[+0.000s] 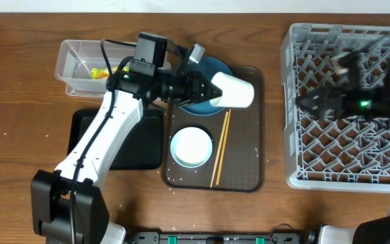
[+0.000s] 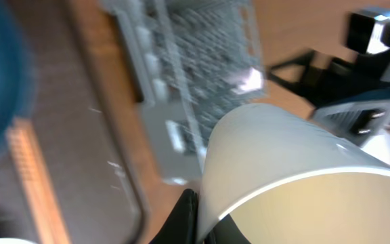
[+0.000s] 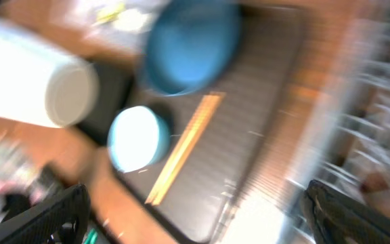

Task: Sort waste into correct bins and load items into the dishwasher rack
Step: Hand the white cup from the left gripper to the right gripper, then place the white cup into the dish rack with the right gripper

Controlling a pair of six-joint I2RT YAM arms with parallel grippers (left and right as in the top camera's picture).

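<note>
My left gripper is shut on the rim of the white cup, holding it on its side above the dark-blue plate. In the left wrist view the cup fills the lower right of the frame, and a black finger presses on its wall. On the brown tray lie the light-blue bowl and the chopsticks. My right gripper hangs open and empty over the grey dishwasher rack. Its blurred view shows the cup, plate, bowl and chopsticks.
The clear tub at the back left holds a yellow-green wrapper. A black tray lies under my left arm. The brown serving tray carries scattered rice grains. The right arm shows beyond the rack.
</note>
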